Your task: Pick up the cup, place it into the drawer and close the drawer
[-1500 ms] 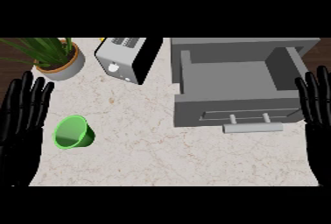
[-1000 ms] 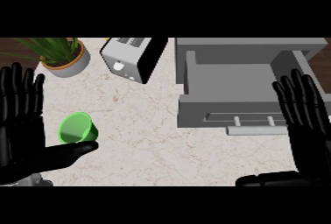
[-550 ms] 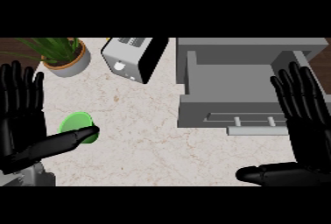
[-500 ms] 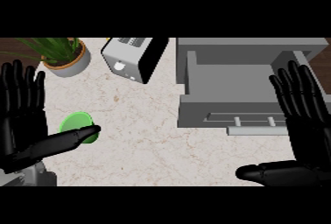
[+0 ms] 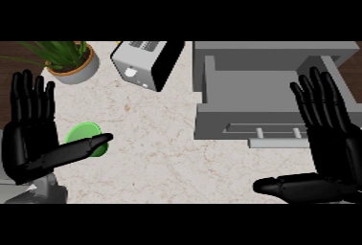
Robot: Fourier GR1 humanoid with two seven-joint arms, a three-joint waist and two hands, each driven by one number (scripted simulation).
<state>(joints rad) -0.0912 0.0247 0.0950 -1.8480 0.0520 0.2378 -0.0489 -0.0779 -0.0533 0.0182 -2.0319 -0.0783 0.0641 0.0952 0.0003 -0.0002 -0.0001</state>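
A green cup (image 5: 83, 134) stands on the marble counter at the left, partly hidden by the thumb of my left hand (image 5: 29, 139). That hand is open, fingers straight and pointing away, its thumb stretched across the cup's near side. The grey drawer (image 5: 265, 98) stands pulled out at the upper right, its inside bare, a bar handle on its front. My right hand (image 5: 331, 143) is open over the drawer's right front corner, fingers straight and thumb stretched left over the counter.
A silver and black toaster (image 5: 147, 63) stands at the back centre. A potted plant (image 5: 68, 60) sits at the back left, just beyond my left fingertips. Bare marble counter (image 5: 170, 158) lies between the two hands.
Both hands have come in from the sides and forward. The left thumb now lies across the cup; the right hand covers the drawer's right front corner. Almost nothing moved in the last half second.
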